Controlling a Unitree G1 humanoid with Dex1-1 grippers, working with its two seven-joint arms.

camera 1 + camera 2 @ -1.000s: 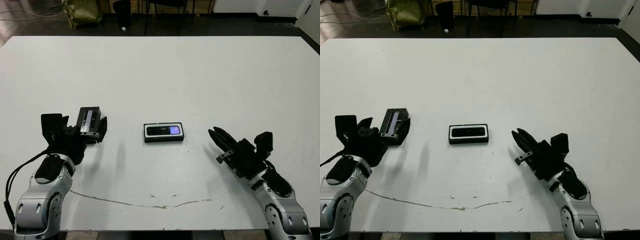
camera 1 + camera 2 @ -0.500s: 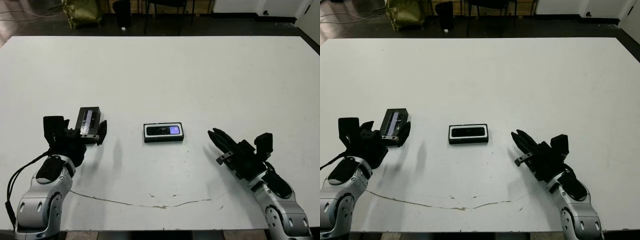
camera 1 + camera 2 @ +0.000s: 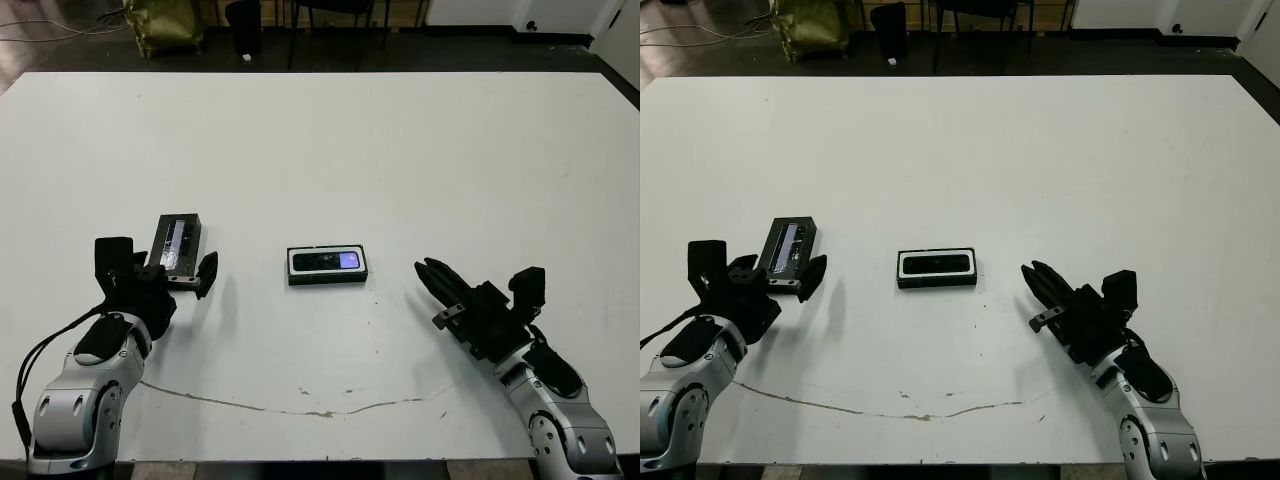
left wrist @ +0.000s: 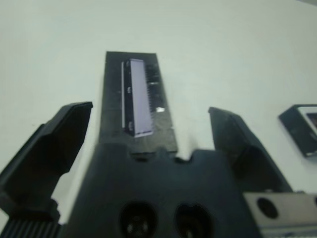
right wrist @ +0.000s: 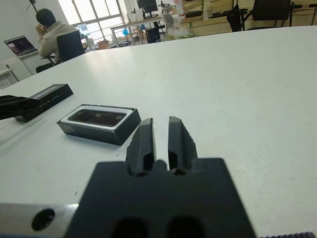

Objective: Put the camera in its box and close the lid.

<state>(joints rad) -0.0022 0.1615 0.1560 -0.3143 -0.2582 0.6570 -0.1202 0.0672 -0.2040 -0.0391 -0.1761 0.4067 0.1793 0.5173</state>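
While left gripper [image 4: 148, 134] gapes wide in front of lid [image 4: 136, 101], right gripper [image 5: 161, 139] rests low, fingers together, empty

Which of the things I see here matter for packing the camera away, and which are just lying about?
For the job:
camera, already lying in its box
lid, on the table by the left gripper

Lying about:
laptop
chair
green bag

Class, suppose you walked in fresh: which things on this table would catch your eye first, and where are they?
At the table's middle sits the box, a white-lined black tray with the camera lying inside, a small purple reflection on it. To the left lies the lid, windowed side up, with the left gripper open just in front of it. The right gripper, fingers together, points toward the box from the right.
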